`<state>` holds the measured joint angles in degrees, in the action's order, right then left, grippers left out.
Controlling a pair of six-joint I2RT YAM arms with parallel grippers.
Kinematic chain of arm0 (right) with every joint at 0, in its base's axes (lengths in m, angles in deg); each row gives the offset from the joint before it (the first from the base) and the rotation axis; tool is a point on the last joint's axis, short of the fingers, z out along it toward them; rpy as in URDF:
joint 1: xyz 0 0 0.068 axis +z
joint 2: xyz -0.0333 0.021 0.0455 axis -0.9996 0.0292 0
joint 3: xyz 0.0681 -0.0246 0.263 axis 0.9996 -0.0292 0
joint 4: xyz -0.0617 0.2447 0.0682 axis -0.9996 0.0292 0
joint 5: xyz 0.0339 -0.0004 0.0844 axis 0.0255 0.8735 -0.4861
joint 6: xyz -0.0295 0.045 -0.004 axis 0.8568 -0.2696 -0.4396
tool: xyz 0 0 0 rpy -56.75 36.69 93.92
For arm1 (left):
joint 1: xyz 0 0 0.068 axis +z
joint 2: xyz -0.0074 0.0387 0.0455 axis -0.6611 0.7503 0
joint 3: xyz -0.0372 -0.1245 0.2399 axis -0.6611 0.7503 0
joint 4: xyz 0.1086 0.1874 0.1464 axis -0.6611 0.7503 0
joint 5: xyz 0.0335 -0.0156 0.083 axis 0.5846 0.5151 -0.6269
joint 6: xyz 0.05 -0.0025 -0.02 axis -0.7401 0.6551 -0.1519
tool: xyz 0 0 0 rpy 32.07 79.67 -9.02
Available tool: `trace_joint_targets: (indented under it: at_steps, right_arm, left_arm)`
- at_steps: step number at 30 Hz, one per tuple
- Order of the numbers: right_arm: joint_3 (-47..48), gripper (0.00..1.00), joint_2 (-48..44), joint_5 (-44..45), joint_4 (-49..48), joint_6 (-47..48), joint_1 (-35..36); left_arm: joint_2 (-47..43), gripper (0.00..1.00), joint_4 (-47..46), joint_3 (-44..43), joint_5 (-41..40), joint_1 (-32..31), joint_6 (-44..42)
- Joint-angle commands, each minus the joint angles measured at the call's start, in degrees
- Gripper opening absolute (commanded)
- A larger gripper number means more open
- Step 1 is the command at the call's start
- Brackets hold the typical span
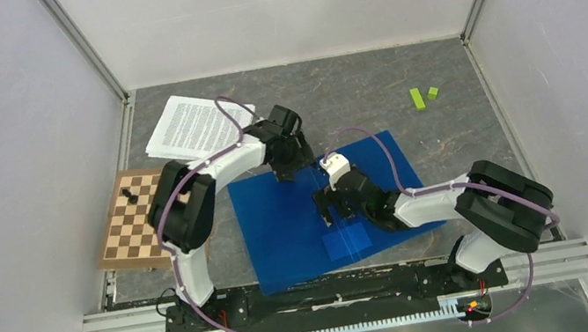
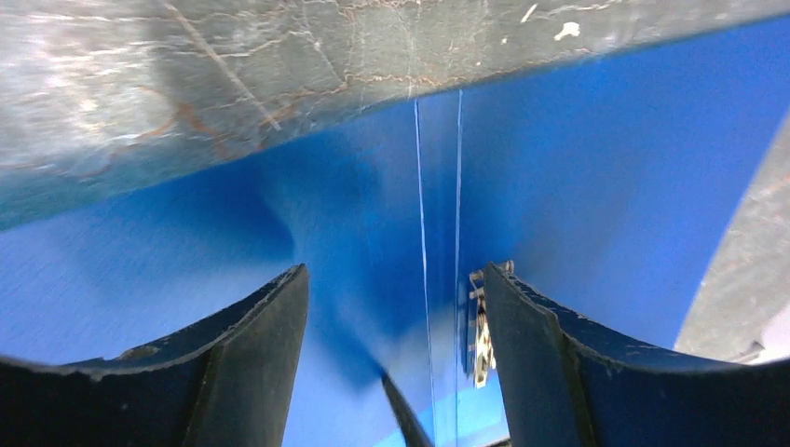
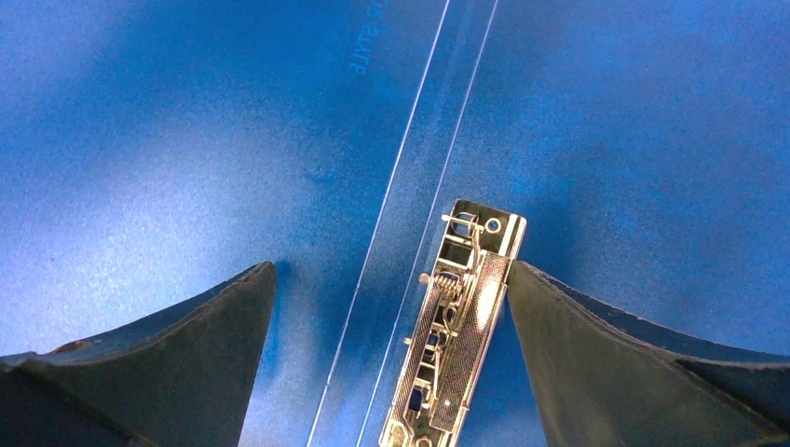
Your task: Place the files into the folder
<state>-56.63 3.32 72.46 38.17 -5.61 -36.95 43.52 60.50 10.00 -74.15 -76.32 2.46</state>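
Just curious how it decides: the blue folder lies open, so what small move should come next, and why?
Probably the right end effector should close on the folder's clip. The folder lies open, its metal clip bare beneath the open right end effector; the left one is open and empty, and the sheets lie outside the folder.

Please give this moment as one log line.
folder: open flat | files: outside, far left | left hand: open | right hand: open over clip
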Motion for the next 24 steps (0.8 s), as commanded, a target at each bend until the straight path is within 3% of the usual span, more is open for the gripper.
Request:
trace_joint_targets:
  at_steps: [1,7,14,24]
  right_arm:
    - [-5.5,0.98,-2.8,-4.5,-0.3,-2.3,0.8]
    - [-8.0,0.98,-5.1,-4.1,-3.3,-2.5,0.8]
    - [-8.8,0.98,-7.2,-4.1,-4.7,-1.2,0.4]
    - [-0.3,0.98,-13.9,2.9,21.4,-4.8,0.3]
  left_arm:
    - [4.8,0.77,-2.7,-7.3,-4.3,-2.5,5.7]
    - [10.7,0.81,8.7,-14.8,-20.3,-6.5,9.3]
    - [13.2,0.81,10.2,-13.2,-23.5,-9.7,10.8]
    - [14.0,0.81,12.0,-10.7,-27.7,-9.9,14.4]
